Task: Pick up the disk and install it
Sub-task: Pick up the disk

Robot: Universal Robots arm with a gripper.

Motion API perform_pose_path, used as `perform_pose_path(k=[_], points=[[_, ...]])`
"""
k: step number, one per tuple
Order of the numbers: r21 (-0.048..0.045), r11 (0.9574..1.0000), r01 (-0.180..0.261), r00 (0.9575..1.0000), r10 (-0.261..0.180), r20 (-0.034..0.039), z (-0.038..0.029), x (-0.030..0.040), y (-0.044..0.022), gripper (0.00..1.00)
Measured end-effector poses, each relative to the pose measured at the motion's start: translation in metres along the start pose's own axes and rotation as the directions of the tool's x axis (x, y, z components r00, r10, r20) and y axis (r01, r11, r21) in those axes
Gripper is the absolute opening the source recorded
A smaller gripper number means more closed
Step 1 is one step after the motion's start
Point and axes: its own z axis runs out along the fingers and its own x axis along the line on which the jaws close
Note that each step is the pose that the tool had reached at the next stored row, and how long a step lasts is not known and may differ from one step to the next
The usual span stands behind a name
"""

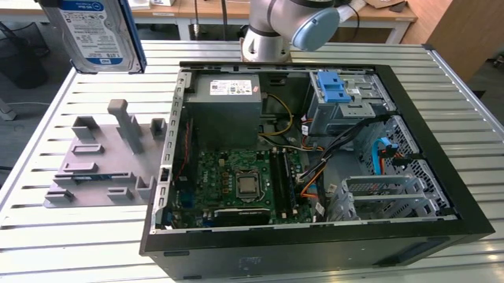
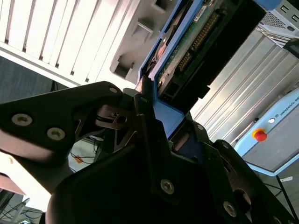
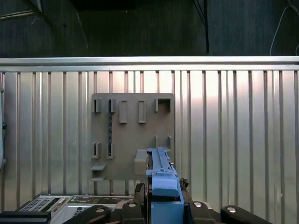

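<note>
Exterior view: the top of the disk (image 1: 98, 32) is cut off by the frame edge, and the arm (image 1: 287, 26) also runs out of the top. In the second wrist view the black gripper (image 2: 156, 100) body covers most of the picture, so I only get one end of the disk (image 2: 196, 42). In the first wrist view the disk (image 3: 161, 170) is edge-on, with only its blue rail readable. I can't make out the far ends of the rails in any view.

Gripper (image 3: 163, 196) is closed onto the disk's blue bracket. One dark finger (image 2: 145, 112) is pressed against the rail, with no gap I can see.

The disk is up in the air at the exterior view's left. It sits over the grey fixture plate (image 1: 102, 159) without touching it, and outside the open PC case (image 1: 315, 236).

Look of the disk:
- Silver body with a white-and-blue label facing the exterior camera.
- Blue rail down the edge on the exterior view's right.
- Underside, in the second wrist view, shows a green circuit board with a row of connector pins and a black frame edge.

Inside the case, cables cross the drive cage under the blue latch (image 1: 334, 88), so the slots there are hard to read.
</note>
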Motion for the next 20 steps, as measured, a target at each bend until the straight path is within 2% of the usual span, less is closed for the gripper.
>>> perform_pose_path(k=[20], points=[[-0.0014, 1.0, 0.0, 1.0, 0.0, 0.0, -0.0002, 0.0111, -0.0211, 0.36]])
